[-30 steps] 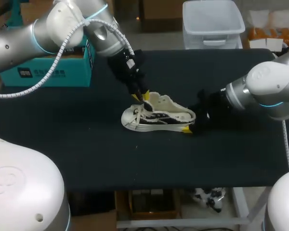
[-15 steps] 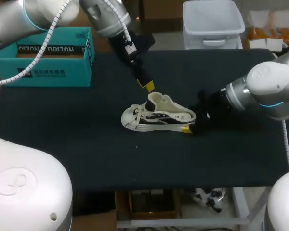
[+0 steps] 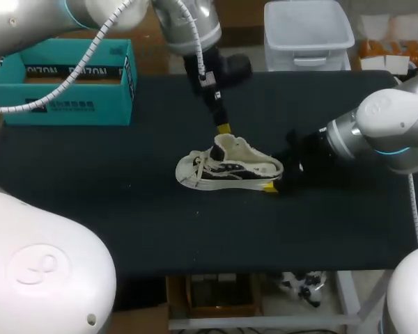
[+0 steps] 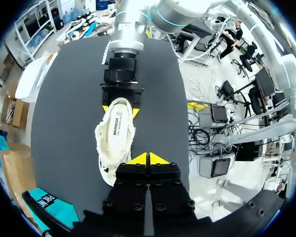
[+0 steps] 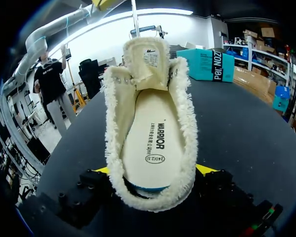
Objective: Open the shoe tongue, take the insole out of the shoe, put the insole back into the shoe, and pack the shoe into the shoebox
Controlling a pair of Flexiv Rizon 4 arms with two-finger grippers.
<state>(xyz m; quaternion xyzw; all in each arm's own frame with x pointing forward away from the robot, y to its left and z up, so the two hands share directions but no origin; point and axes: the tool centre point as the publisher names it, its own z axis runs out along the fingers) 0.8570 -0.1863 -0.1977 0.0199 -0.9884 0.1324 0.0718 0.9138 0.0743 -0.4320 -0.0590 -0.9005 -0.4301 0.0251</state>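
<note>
A cream shoe (image 3: 226,169) with black side panels lies on its sole mid-table, toe towards my left. Its tongue (image 5: 149,61) stands pulled up, and the printed insole (image 5: 155,143) lies flat inside. My right gripper (image 3: 274,175) is at the heel, a yellow fingertip (image 5: 207,169) pressed against each side, so it holds the shoe. My left gripper (image 3: 224,128) hangs just above and behind the tongue, shut and empty. In the left wrist view its tips (image 4: 148,159) meet, with the shoe (image 4: 116,143) ahead of them. The teal shoebox (image 3: 63,80) stands open at the back left.
The black table top (image 3: 125,216) has free room in front of the shoe and to its left, between the shoe and the shoebox (image 5: 212,64). My left arm reaches over the table's back middle.
My left gripper has come off the tongue, risen and moved back and to the right, opening and then shutting empty. The shoe and my right arm have kept still.
</note>
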